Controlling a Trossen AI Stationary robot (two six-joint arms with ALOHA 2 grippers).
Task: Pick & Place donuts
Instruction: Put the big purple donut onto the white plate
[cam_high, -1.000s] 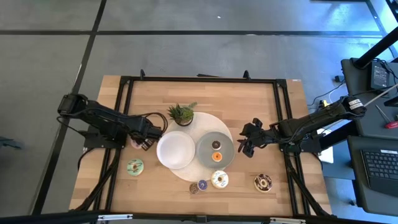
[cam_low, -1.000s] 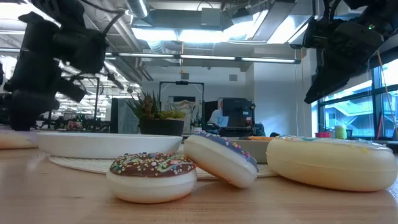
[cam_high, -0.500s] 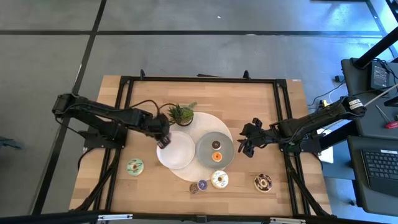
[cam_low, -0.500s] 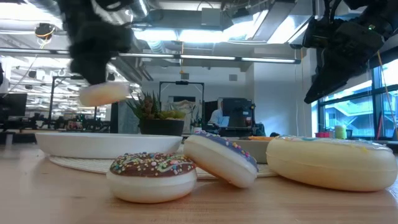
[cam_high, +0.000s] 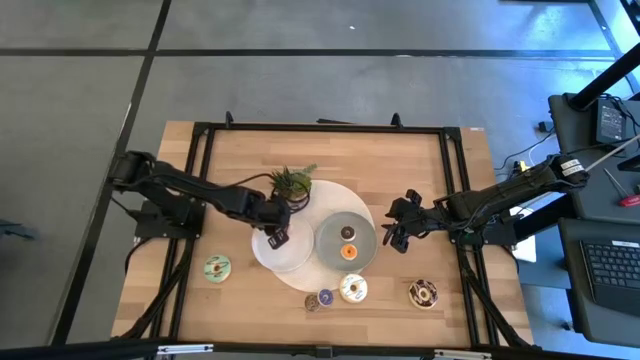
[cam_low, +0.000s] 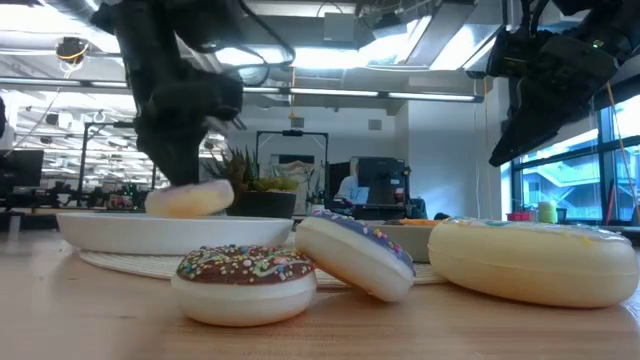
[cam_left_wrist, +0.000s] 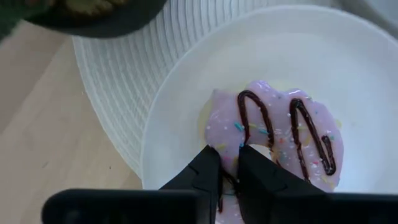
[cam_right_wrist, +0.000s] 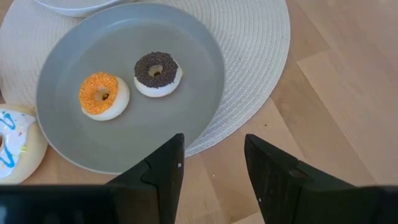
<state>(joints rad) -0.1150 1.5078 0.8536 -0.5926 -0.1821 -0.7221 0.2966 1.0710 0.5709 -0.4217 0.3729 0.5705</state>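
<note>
My left gripper (cam_high: 277, 237) is shut on a pink-iced donut (cam_left_wrist: 273, 137) over the white plate (cam_high: 295, 255). In the low view the donut (cam_low: 188, 198) hangs at the height of the plate's rim (cam_low: 120, 228); whether it touches the plate I cannot tell. My right gripper (cam_high: 392, 235) waits open just right of the grey plate (cam_high: 362, 225), which bears an orange donut (cam_right_wrist: 102, 96) and a brown donut (cam_right_wrist: 157, 73). A green donut (cam_high: 217, 266) lies on the bare table at the left. Four more donuts (cam_high: 352, 288) lie near the front edge. My left gripper pinches one side of the pink donut's ring (cam_left_wrist: 227, 149) between its two fingers. One finger (cam_left_wrist: 208, 168) is at the outer edge, the other (cam_left_wrist: 258, 171) by the middle. The fingers come steeply from above, and the donut lies about level, icing up.
A small potted plant (cam_high: 291, 183) stands just beyond the white plate, close to my left arm. Both plates sit on a round white mat (cam_high: 330, 200). A black frame (cam_high: 320, 128) runs round the table.
My left gripper has carried the pink donut from the table left of the white plate toward the right, up over the rim and then down over the plate. It has tipped to point more steeply down.
</note>
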